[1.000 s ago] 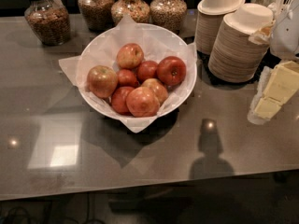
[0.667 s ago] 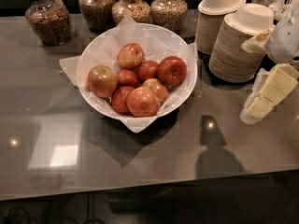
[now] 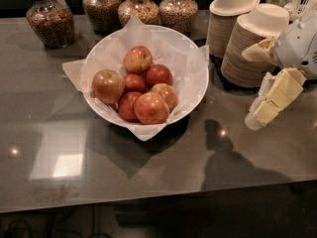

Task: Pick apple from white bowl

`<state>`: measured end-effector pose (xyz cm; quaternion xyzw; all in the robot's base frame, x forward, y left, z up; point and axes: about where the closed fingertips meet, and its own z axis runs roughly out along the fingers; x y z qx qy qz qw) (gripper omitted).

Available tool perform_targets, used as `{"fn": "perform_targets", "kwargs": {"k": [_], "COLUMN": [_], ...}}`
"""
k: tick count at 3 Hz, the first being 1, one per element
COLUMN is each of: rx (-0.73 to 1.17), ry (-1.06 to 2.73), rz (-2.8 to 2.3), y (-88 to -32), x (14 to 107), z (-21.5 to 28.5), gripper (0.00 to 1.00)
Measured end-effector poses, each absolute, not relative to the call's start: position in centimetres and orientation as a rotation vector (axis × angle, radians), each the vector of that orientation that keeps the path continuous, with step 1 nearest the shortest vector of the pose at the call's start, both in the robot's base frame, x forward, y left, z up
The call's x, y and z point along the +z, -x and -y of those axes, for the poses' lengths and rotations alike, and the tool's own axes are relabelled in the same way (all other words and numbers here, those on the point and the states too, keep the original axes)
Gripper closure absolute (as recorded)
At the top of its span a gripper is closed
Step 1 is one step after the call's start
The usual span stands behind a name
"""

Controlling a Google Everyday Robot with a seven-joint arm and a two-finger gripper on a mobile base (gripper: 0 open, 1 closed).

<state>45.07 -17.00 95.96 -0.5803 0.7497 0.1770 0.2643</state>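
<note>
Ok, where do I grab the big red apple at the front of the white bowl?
Probably best to grip the round red, orange-mottled apple across its widest middle, coming straight down from above. Its top is exposed at the near side of the wide white paper-lined bowl, while other apples crowd its back and sides. The gripper hangs to the bowl's right.
</note>
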Motion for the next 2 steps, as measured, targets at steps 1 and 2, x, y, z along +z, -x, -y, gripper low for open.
{"fn": "perform_targets", "kwargs": {"k": [1, 2], "rx": [0.535, 0.599], "ry": [1.545, 1.583], "rz": [-2.011, -1.888], "y": [-44.8, -44.9], "x": [95.1, 95.5], "z": [16.5, 12.9], "gripper": [0.00, 0.00]}}
